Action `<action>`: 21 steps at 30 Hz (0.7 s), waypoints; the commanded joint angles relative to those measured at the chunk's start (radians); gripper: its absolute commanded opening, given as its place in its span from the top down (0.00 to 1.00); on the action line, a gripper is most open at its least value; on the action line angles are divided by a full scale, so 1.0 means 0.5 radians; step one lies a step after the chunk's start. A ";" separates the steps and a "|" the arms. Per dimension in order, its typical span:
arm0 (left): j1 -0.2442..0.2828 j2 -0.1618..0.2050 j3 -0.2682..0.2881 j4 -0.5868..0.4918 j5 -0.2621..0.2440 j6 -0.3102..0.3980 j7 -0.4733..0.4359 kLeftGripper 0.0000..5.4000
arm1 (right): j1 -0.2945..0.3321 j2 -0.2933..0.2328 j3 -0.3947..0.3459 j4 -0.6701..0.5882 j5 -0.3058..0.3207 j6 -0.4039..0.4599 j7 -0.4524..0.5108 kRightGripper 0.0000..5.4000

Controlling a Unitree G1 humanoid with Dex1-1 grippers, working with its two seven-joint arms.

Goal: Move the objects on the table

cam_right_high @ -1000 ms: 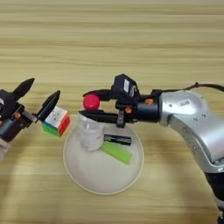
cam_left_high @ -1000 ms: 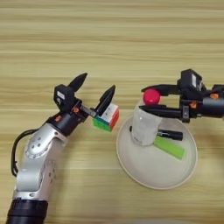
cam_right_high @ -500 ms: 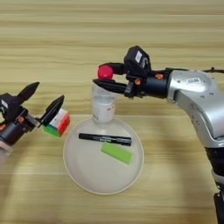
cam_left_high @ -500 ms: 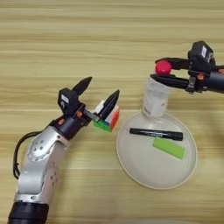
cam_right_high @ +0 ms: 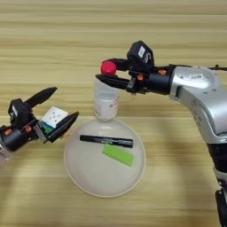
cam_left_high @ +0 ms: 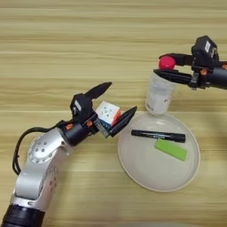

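Bottle point(cam_right_high: 106, 99) hangs by its red cap in your right gripper point(cam_right_high: 107, 74), clenched, just above the plate point(cam_right_high: 133, 177) rim, upper middle. Left gripper point(cam_left_high: 111, 106) sits spread around a cube point(cam_left_high: 108, 114).

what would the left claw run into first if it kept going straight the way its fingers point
The left claw points right and slightly away, straddling a colourful cube. Beyond that, the line likely meets the clear bottle held by the right claw, though height is unclear.
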 commanded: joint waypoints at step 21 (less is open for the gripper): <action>-0.481 -0.154 -0.175 0.533 0.096 -0.032 -0.194 0.00 | -0.098 0.032 -0.028 -0.108 0.021 0.022 0.005 0.65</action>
